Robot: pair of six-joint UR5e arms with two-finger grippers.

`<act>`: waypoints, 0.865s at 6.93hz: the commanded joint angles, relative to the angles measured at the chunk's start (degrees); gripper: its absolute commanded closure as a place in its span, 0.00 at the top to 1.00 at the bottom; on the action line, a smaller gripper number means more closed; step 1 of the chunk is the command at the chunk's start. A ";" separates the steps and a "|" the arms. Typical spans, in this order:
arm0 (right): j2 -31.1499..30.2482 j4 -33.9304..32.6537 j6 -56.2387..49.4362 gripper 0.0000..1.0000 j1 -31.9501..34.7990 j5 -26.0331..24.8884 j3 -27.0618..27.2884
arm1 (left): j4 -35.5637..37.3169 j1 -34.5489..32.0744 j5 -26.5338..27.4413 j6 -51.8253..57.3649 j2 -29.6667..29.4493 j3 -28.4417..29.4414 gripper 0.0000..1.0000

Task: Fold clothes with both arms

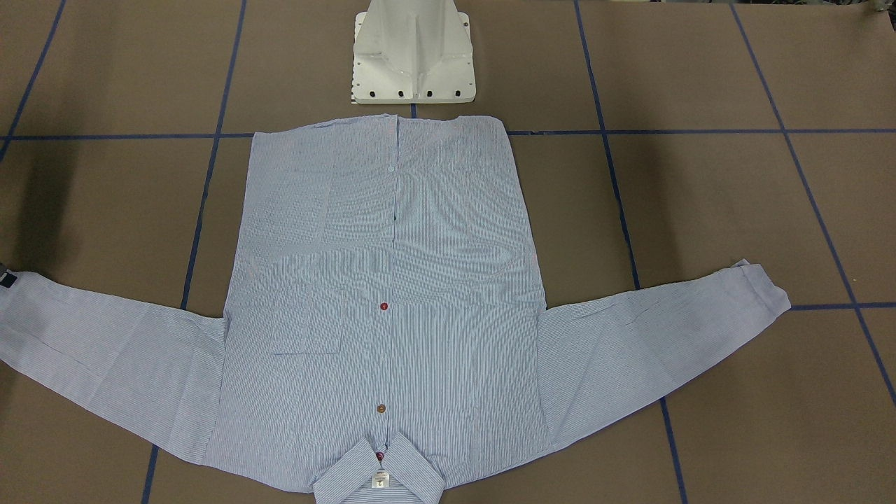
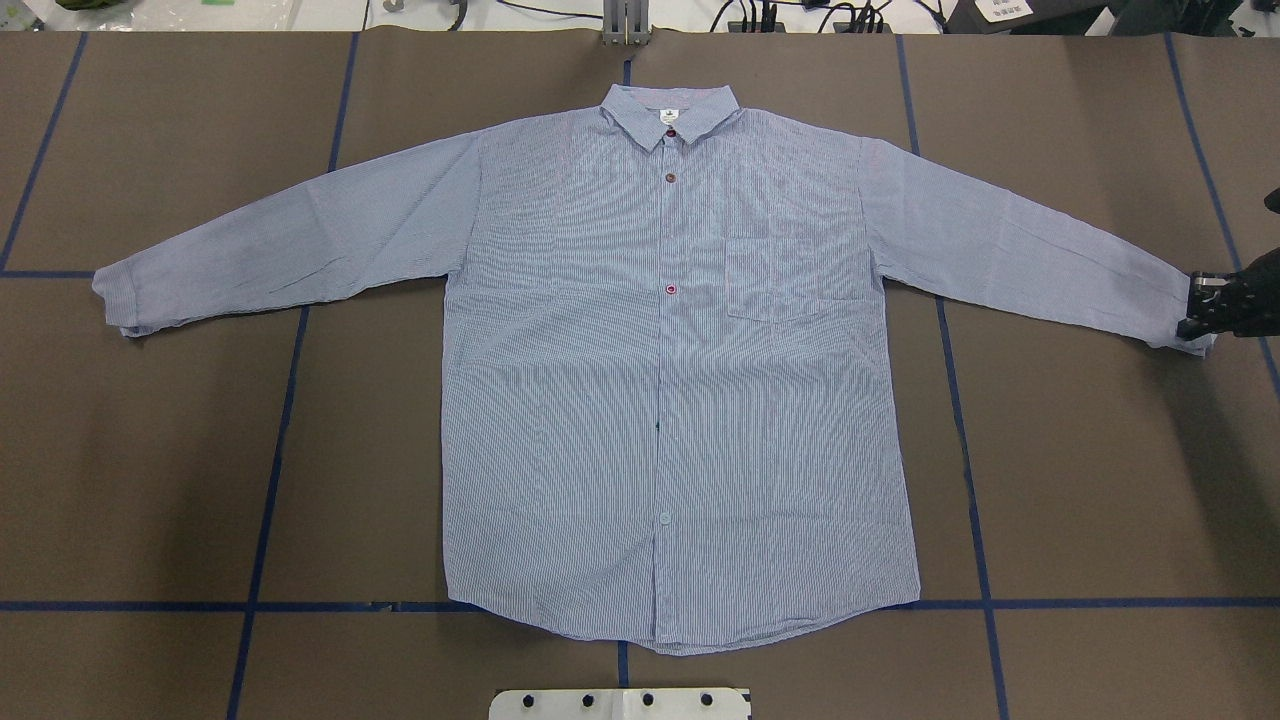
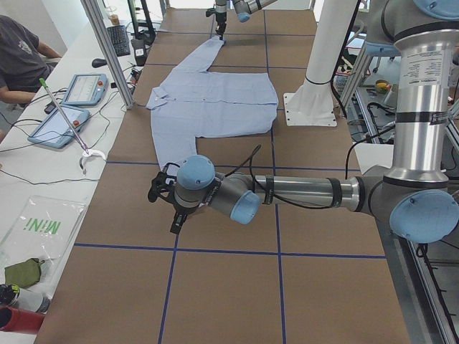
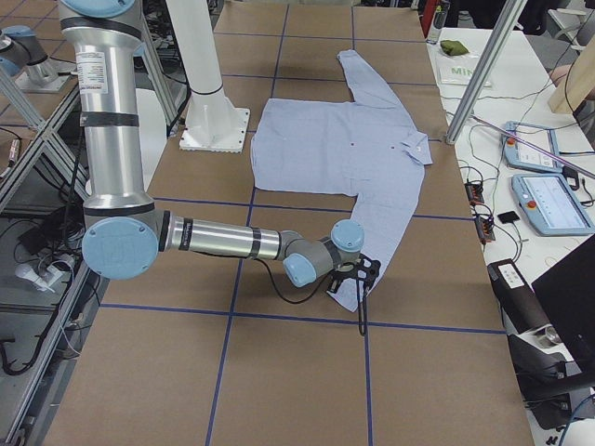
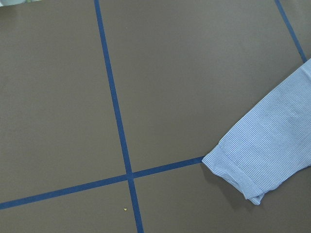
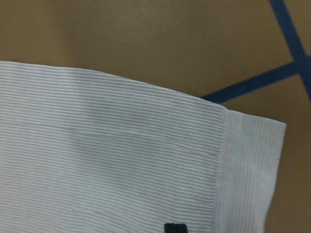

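Pedestal: white base (image 1: 413,56) nearest the robot, just short of the hem. Shown almost whole by the front-facing camera, only as a strip at the bottom edge of the overhead one.

Shirt: light blue, finely striped button-up shirt (image 2: 600,400), spread flat and front up on the brown table (image 2: 150,450). Hem toward the robot, lying over a blue tape line (image 2: 200,606); both sleeves out sideways.

Left gripper (image 3: 163,192): seen only from the left side camera, at the tip of the near arm, just off the end of one sleeve. The fingers are wide open. No fingers in its own wrist camera, just bare table, crossed tape and that sleeve's cuff (image 5: 238,170) at lower right.

Right gripper (image 2: 1200,308): at the other sleeve's end, half cut off by the overhead frame. Up close in the wrist view, the right cuff (image 6: 250,165) lies flat and two black fingertips (image 6: 170,227) sit side by side with barely a slit between them. Cannot tell whether cloth is pinched.

Chest pocket (image 2: 795,280): toward the right gripper's side, beside a dark red button (image 2: 671,289).

Collar (image 2: 670,105): farthest from the robot, folded down, with a white neck label (image 2: 667,117) and a brown button (image 2: 671,178) below it.

Beyond the table: bench with tablets (image 3: 84,89) and a seated person (image 3: 21,57), caught only by the side cameras.
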 commanded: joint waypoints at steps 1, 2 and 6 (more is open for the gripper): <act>6.04 -2.25 1.36 0.00 -0.06 0.47 4.96 | 0.00 0.00 -0.01 0.00 0.00 -0.06 1.00; 8.26 -7.23 1.98 0.00 -0.75 0.82 4.10 | 0.00 0.00 -0.10 0.00 0.00 -0.06 1.00; -0.12 -6.32 1.81 1.00 -0.67 -2.34 3.38 | 0.00 0.00 -0.10 -0.09 0.00 -0.24 1.00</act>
